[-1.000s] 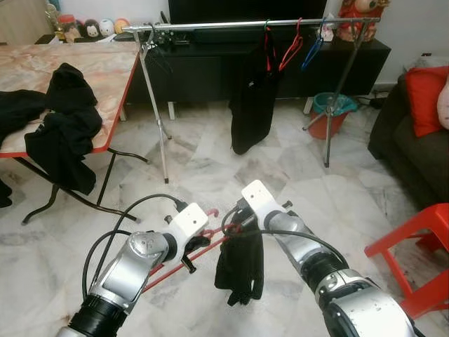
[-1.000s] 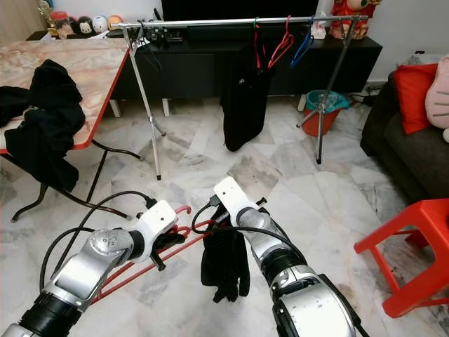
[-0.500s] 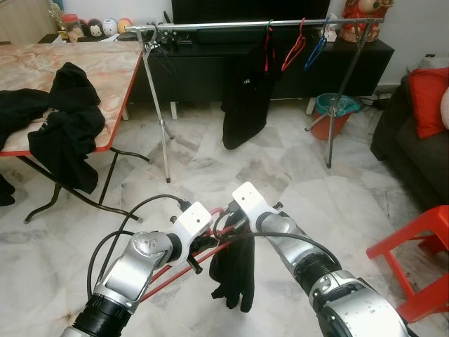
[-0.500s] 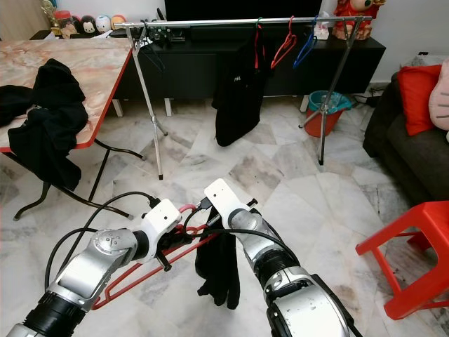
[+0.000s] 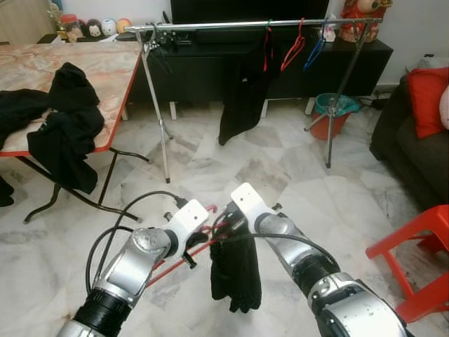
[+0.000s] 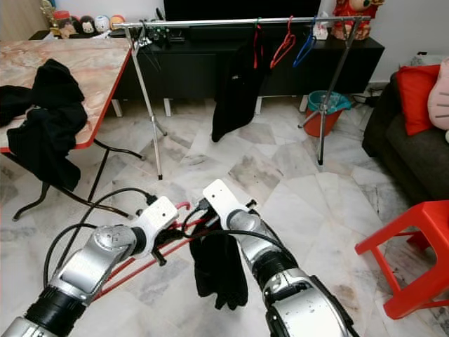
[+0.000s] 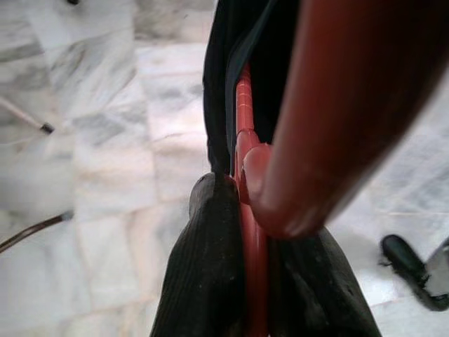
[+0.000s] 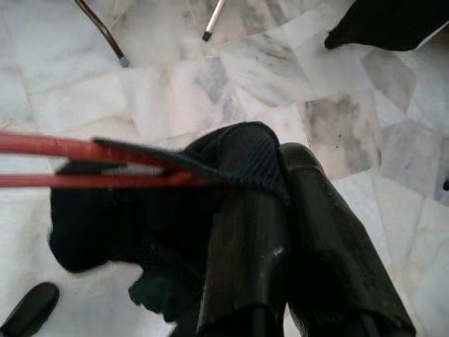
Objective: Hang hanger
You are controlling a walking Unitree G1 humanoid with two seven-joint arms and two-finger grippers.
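Red plastic clothes hanger is held low in front of the robot, above the white marble floor, tilted so one end drops toward the robot's left. A black garment is draped over its right end and hangs down limp.

Left gripper is clenched on the hanger near the hook; in the left wrist view the red hanger bar runs between the black fingers, pressed from both sides.

Right gripper is clamped on the black cloth where it sits on the hanger; the right wrist view has both fingers together with fabric bunched at the tips and the red hanger arms running off sideways.

Further out: silver metal clothes rail on tripod legs, carrying a dark hanging garment, a red hanger and a blue hanger, well apart from the grippers. Marble-pattern tabletop with red edge on the robot's left, with black clothes heaped over its edge. Red plastic stool on the right.
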